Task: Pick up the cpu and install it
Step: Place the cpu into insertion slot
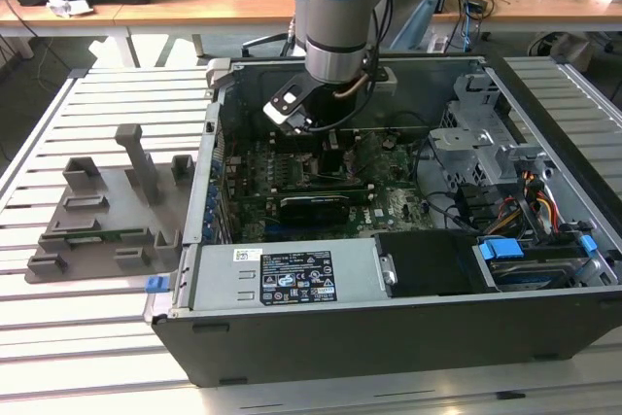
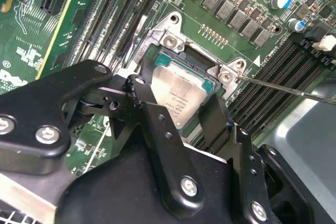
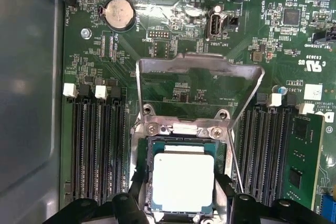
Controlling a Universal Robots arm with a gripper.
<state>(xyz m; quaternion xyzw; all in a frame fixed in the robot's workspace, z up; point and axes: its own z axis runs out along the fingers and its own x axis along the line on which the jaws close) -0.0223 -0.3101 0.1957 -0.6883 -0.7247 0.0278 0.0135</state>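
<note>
The cpu lies flat and square in the socket on the green motherboard, silvery top facing up, with the socket's metal load plate tilted up and open beyond it. In both wrist views the gripper straddles the cpu, reaching down close along two opposite edges, but I cannot tell whether it clasps the cpu or stands just clear of it. In the exterior view the arm reaches down into the open computer case
</note>
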